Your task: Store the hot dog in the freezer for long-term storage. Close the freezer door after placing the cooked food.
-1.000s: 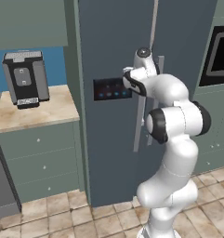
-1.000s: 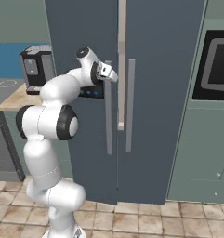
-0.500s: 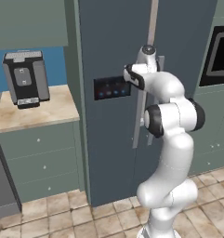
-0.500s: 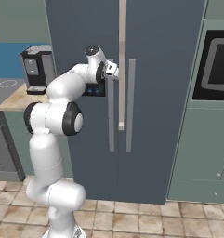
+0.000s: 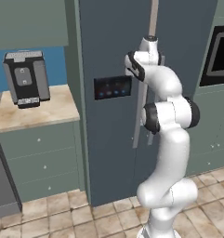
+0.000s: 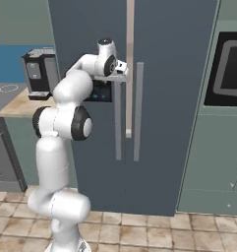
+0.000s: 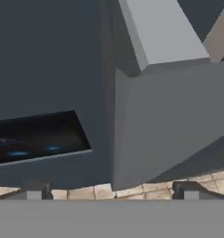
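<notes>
1. The freezer stands tall between the worktop on its left and a wall of grey-green cabinets on its right.
2. The freezer door, the one with the black lit control panel, is shut or almost shut; a thin pale strip shows at the seam above.
3. The claw is at the top end of this door's grey bar handle, very close to the door front.
4. In the hand view the handle lies between the two dark tips, which stand wide apart, so the claw is released.
5. A black coffee machine stands on the worktop.
</notes>
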{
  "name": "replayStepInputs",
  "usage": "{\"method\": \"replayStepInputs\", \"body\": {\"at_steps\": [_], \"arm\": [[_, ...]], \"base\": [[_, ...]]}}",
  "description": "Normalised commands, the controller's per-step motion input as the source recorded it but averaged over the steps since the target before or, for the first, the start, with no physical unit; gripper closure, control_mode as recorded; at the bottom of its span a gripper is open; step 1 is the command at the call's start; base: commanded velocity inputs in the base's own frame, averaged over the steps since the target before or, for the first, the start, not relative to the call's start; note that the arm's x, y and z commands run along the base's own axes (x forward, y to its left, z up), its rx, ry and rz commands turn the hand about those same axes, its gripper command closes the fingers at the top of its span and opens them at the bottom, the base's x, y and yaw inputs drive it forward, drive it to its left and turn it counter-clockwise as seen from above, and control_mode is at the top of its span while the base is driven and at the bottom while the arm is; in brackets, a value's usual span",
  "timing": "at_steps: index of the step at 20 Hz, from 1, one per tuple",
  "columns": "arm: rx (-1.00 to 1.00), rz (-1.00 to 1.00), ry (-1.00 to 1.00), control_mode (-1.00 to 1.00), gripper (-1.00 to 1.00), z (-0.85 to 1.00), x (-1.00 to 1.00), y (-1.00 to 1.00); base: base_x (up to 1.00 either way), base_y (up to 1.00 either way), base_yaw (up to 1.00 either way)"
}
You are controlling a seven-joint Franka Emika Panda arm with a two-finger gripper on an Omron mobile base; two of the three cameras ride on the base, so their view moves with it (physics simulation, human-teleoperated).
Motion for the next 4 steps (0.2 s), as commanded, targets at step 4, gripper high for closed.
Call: {"method": "replayStepInputs", "body": {"at_steps": [4], "arm": [[0.02, 0.04, -0.18, -1.00, -1.00, -0.01, 0.17, -0.05]], "base": [[0.00, 0.00, 0.00]]}}
